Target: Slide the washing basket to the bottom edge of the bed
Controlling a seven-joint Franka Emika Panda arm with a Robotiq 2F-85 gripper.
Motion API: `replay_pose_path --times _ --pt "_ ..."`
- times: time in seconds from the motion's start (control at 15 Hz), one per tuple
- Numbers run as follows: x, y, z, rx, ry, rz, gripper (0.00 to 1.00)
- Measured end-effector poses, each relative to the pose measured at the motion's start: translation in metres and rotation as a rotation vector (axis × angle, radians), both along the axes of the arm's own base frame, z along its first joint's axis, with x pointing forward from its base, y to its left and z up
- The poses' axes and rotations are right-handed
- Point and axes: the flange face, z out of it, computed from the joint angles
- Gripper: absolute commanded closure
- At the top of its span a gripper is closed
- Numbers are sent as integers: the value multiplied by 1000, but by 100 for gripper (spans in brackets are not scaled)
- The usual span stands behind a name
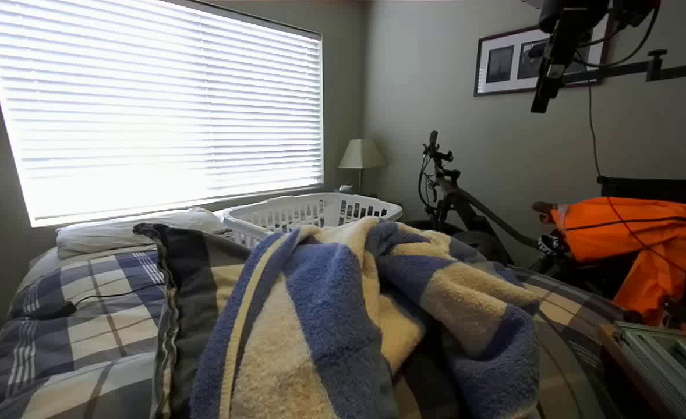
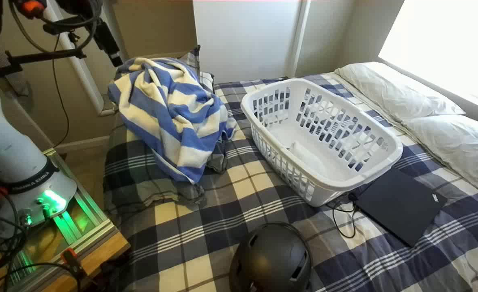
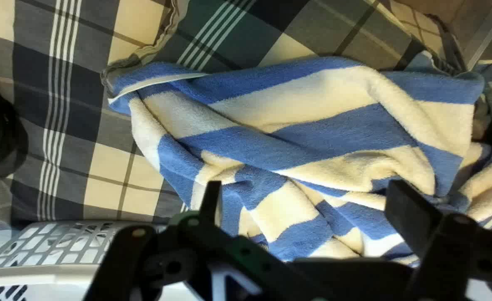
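Plaid bed (image 2: 206,227); gripper (image 3: 304,196) spread wide, empty. Striped blanket (image 2: 174,117) beside washing basket (image 2: 281,162) may bunch under it, stalling slide.

In an exterior view, a bare strip of the bed (image 2: 245,180) lay free at centre, widening downwards between the striped blanket (image 2: 170,109), upper left, and the washing basket (image 2: 322,148), right of centre. A dark helmet (image 2: 271,259) obstructed bottom centre, a black laptop (image 2: 403,205) lower right; in the wrist view, the striped blanket showed between the parted fingers of the gripper (image 3: 304,198).
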Motion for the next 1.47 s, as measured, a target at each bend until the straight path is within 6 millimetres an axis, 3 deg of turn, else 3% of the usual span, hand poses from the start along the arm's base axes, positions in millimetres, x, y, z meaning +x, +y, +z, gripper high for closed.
replay_pose_path --times 0.73,0.93,1.27,1.47 --pt "5 -2 0 -1 -13 -38 0" --pt "38 -14 -14 -12 -49 -175 0" --pt "116 -38 -75 -21 1 -425 0" --pt "160 -62 -99 -26 45 -571 0"
